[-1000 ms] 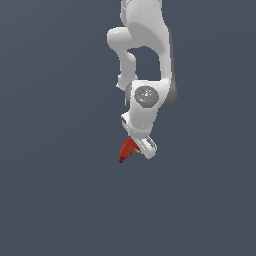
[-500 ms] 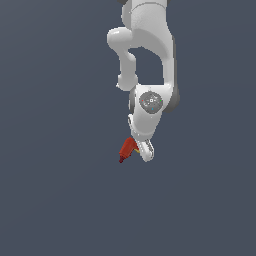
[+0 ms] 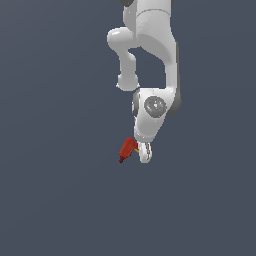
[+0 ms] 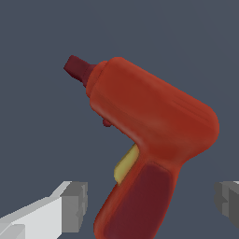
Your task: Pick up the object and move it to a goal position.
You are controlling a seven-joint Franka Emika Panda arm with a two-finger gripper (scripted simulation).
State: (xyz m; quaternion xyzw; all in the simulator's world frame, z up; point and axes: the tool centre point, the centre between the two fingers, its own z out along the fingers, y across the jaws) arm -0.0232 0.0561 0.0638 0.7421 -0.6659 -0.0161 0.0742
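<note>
The object [image 3: 127,149] is a small red drill-shaped item with a dark tip, lying on the grey floor just to the exterior view's left of my gripper [image 3: 143,153]. The wrist view shows it close up: red body [image 4: 149,112], dark tip, yellow trigger [image 4: 125,167] and darker handle. My gripper [image 4: 150,201] is open, one finger [image 4: 70,205] on each side of the handle. A gap shows between each finger and the handle, so neither touches it.
Plain dark grey floor lies all around. The white arm [image 3: 152,55] comes down from above, over the object.
The wrist has turned and settled slightly lower and toward the exterior view's right beside the object. The red object has stayed where it was.
</note>
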